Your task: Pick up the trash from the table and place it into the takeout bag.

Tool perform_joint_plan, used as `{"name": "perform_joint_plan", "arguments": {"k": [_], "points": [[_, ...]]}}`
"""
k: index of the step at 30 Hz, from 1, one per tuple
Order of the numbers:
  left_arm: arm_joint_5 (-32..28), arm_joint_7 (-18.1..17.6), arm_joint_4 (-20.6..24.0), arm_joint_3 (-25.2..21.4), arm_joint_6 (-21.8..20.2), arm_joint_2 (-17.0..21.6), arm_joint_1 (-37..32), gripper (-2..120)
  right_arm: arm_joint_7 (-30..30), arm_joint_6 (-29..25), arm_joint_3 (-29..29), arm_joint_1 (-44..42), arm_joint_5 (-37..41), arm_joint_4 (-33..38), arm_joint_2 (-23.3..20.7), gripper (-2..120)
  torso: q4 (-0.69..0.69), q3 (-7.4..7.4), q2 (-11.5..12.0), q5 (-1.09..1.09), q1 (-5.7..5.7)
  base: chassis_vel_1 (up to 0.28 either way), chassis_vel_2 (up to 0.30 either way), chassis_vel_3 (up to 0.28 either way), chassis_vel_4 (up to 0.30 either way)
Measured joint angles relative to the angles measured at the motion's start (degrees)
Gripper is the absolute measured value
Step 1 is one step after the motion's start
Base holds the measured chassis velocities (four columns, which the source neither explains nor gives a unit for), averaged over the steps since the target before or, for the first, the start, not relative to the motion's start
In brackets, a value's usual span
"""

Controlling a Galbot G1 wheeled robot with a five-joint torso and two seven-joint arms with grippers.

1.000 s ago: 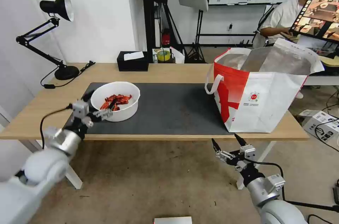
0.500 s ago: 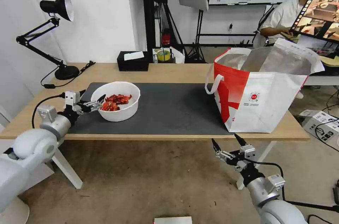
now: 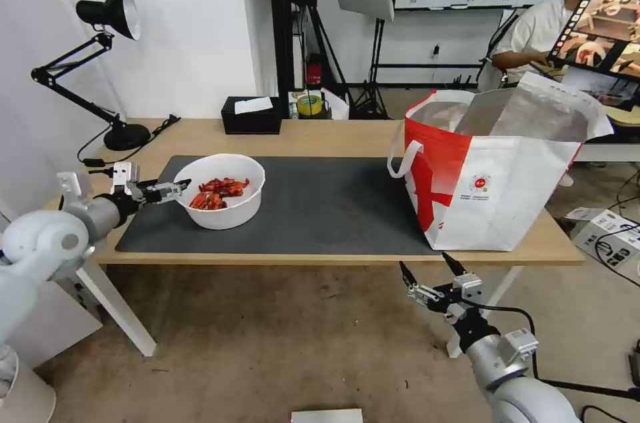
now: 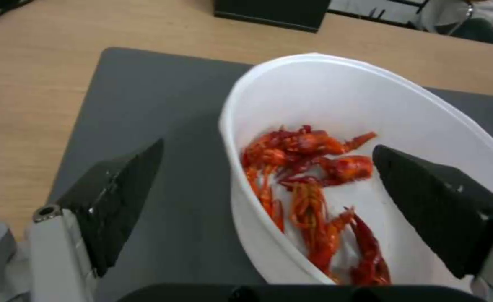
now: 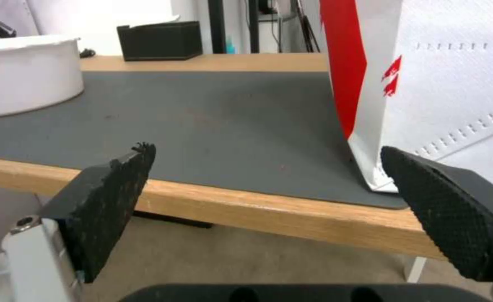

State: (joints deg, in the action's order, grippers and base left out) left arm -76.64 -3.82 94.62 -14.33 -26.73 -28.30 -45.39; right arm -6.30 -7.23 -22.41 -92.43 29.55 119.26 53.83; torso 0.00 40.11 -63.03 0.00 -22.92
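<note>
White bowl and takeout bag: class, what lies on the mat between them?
Nothing. In the head view the dark grey mat is bare between the white bowl and the takeout bag.

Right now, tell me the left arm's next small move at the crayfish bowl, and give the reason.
Probably close the fingers on the rim. The left gripper is open and straddles the near wall of the white bowl of crayfish shells: one finger over the grey mat, the other inside. The bowl still sits on the mat, far from the takeout bag.

left claw (image 3: 179, 185) swung outward — now astride bowl (image 3: 230, 213) rim
</note>
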Motion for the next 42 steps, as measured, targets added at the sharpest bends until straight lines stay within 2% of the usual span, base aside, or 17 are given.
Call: {"name": "perform_joint_plan", "arguments": {"k": [12,19,27,35,38,39,41,42], "points": [[-0.63,-0.76,-3.97,7.29,-4.43,-1.75,7.9,100,0.0,0.0,0.0,0.0,0.0,0.0,0.0,100,0.0,0.0,0.0,0.0,0.0,0.0,0.0,0.0,0.0],[-0.26,-4.1,-6.92,11.71,-7.02,-3.88,13.03,100,0.0,0.0,0.0,0.0,0.0,0.0,0.0,100,0.0,0.0,0.0,0.0,0.0,0.0,0.0,0.0,0.0],[-0.2,-7.25,-8.57,14.23,-9.58,-4.63,15.57,100,0.0,0.0,0.0,0.0,0.0,0.0,0.0,100,0.0,0.0,0.01,0.0,0.01,0.0,0.0,0.0,0.0],[-0.69,-8.18,-8.76,14.81,-10.66,-4.36,16.13,100,0.0,0.0,0.0,0.0,0.0,0.0,0.0,100,0.0,0.0,0.01,0.0,0.01,0.0,0.0,0.0,0.0],[-0.89,-8.89,-8.73,15.24,-10.67,-5.0,16.31,90,0.0,0.0,0.0,0.0,0.0,0.0,0.0,100,0.0,-0.01,0.01,0.0,0.0,0.0,0.0,0.0,0.0],[-0.89,-8.89,-8.73,15.24,-10.67,-5.0,16.31,90,0.0,0.0,0.0,0.0,0.0,0.0,0.0,100,0.0,-0.01,0.01,0.0,0.0,0.0,0.0,0.0,0.0],[-0.9,-9.04,-8.75,15.58,-10.6,-5.45,16.54,78,0.0,0.0,0.0,0.0,0.0,0.0,0.0,100,0.0,0.0,0.0,0.0,0.01,0.0,0.0,0.0,0.0],[-0.9,-9.04,-8.75,15.58,-10.6,-5.45,16.54,78,0.0,0.0,0.0,0.0,0.0,0.0,0.0,100,0.0,0.0,0.0,0.0,0.01,0.0,0.0,0.0,0.0]]}}
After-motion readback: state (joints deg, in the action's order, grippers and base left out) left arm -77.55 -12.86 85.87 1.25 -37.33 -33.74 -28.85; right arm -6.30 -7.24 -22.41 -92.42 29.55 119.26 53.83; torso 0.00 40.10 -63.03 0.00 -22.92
